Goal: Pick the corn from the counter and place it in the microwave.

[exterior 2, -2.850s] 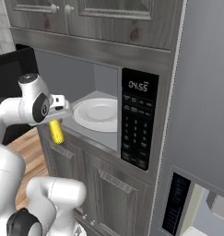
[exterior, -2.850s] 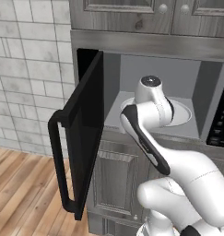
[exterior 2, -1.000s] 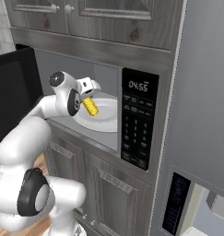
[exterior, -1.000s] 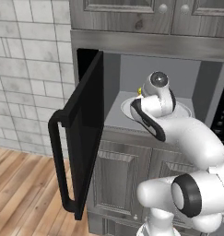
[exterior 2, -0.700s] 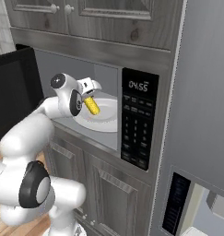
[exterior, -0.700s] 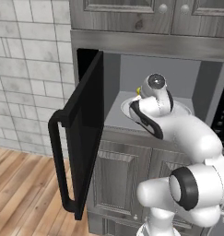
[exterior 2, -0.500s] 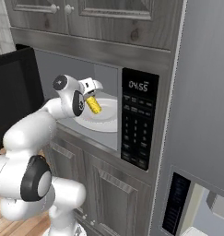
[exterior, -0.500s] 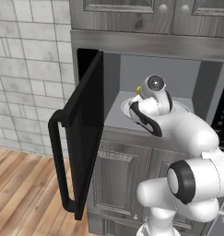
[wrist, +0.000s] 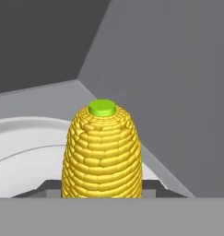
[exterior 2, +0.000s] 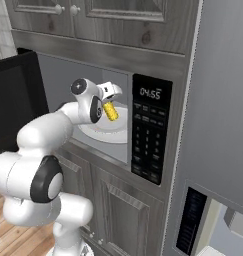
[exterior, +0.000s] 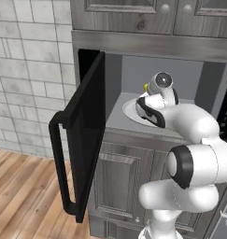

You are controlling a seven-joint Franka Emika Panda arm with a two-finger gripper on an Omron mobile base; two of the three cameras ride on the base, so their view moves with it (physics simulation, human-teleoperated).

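The microwave stands open, its black door swung out to the left. Inside, the white turntable plate lies on the grey floor. My gripper reaches into the cavity and is shut on the corn, a yellow bumpy cob with a green end. The corn hangs a little above the turntable plate, pointing toward the grey back wall. In the left base view a sliver of the corn shows beside the wrist. The counter is out of view.
A black keypad panel with a clock display sits right of the cavity. Grey panelled cabinets stand above and below the microwave. The open door's bar handle juts out at the left. A tiled wall lies further left.
The hand with the corn has moved slightly to the right and deeper within the cavity and turned a little. The grip is unchanged.
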